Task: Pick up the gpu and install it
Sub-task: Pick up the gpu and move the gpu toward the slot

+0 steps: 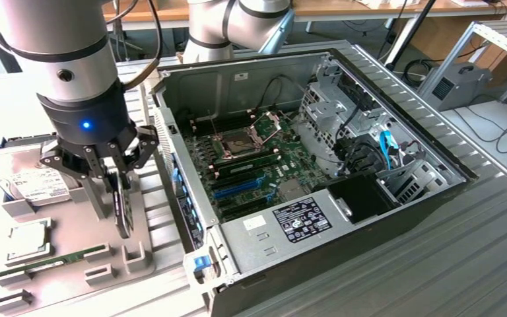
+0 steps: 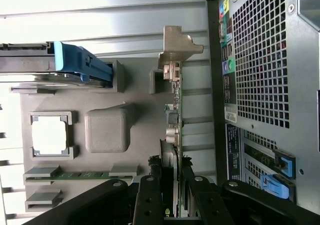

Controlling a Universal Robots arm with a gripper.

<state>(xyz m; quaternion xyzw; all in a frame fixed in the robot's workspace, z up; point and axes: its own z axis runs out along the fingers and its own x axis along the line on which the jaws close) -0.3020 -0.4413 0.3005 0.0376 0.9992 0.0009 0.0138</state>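
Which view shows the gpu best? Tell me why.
The wrist view: the gpu runs edge-on from its silver bracket to the gripper clamped on it. The exterior view gives a thin dark sliver of it, held in the gripper.

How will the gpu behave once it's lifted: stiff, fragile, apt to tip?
Probably stiff: the gpu is a flat board. Likely end-heavy, given its metal bracket. Held edge-on in the gripper, it may pivot, and its exposed components look fragile.
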